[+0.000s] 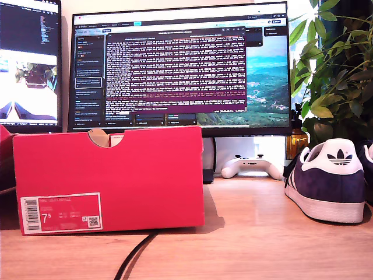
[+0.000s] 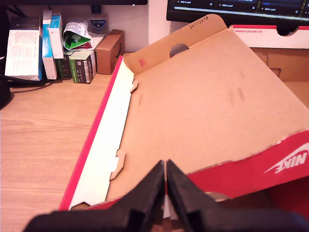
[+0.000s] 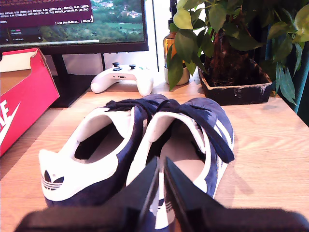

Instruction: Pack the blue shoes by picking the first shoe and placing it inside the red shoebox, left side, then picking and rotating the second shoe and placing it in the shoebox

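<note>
- The red shoebox (image 1: 111,181) stands on the wooden surface (image 1: 250,233) in front of the monitor (image 1: 180,64); nothing shows inside the open part in view.
- The blue shoes (image 3: 140,145) sit side by side on the surface, well apart from the shoebox, heels toward the second wrist camera, near the potted plant (image 3: 227,53) and white game controller (image 3: 123,77).
- The first gripper (image 2: 165,186) hangs over the shoebox lid, jaws closed together, holding nothing.
- The second gripper (image 3: 161,186) hovers just behind the shoe heels, jaws pressed together, empty.
- Step in hand, likely: pick the first shoe. Jaws must open first.
- Good grasp: pinch the heel collar wall, clear of the loose laces (image 3: 193,116).
- Lift straight, avoid nudging the neighbouring shoe.
</note>
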`<state>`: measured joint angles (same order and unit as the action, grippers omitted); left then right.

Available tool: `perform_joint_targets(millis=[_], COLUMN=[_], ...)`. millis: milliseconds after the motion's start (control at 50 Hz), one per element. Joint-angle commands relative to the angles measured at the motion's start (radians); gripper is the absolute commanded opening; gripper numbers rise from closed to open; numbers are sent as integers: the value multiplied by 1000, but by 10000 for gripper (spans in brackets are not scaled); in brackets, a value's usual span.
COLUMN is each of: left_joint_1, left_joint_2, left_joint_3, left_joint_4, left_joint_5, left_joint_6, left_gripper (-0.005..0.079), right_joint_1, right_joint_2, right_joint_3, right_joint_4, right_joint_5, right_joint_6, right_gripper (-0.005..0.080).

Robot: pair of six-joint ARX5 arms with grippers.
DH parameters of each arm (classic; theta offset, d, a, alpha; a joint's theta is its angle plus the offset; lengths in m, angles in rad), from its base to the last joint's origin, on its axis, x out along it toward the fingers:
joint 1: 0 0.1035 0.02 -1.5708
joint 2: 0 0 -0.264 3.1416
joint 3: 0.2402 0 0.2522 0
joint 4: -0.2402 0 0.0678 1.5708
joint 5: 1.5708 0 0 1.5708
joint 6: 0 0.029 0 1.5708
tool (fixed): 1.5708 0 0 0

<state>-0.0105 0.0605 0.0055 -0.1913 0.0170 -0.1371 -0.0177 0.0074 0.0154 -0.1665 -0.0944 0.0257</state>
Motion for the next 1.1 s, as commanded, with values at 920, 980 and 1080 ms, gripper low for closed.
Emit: perform_joint_targets(millis=[920,980,1080], left_joint_1=[-55,-62,-74], left_joint_2=[16,38,90], left_joint_3=[-28,-28,-28], left_joint_4=[-20,-20,-16], left_joint_5=[452,450,436], left_joint_6=[-292,-314,-317], left_gripper=[-21,-21,-21], right_joint_1=[4,4,4], right_joint_2=[-6,-6,-6], right_joint_3=[-10,-10,-9], right_joint_4=[19,37,63], right_joint_5=[-66,-78,-97], right_joint_6=[456,542,575], right_gripper=[-5,-5,-5])
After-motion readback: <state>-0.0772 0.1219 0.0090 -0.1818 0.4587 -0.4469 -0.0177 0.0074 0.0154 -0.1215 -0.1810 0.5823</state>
